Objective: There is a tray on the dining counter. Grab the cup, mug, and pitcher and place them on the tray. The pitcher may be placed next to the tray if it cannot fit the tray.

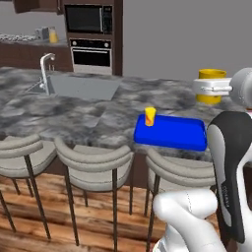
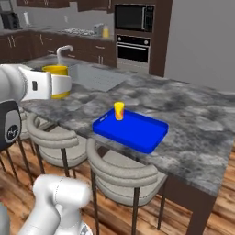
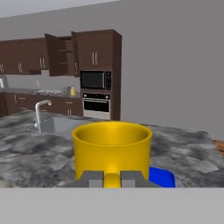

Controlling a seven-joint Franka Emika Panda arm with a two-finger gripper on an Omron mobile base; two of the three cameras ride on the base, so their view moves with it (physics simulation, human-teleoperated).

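In front of counter's near edge, mug (image 3: 112,148) held clear

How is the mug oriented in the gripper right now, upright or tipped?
Upright. In the hand view the mug shows its open rim level on top, and the gripper is shut on its handle. It hangs in front of the dining counter.

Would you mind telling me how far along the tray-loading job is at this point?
Done: the cup already stands on the blue tray, near one corner. In hand: the hand is shut on the handle of the yellow mug, carried in front of the dining counter and not yet over the tray. Left: setting the mug down, then fetching the pitcher.
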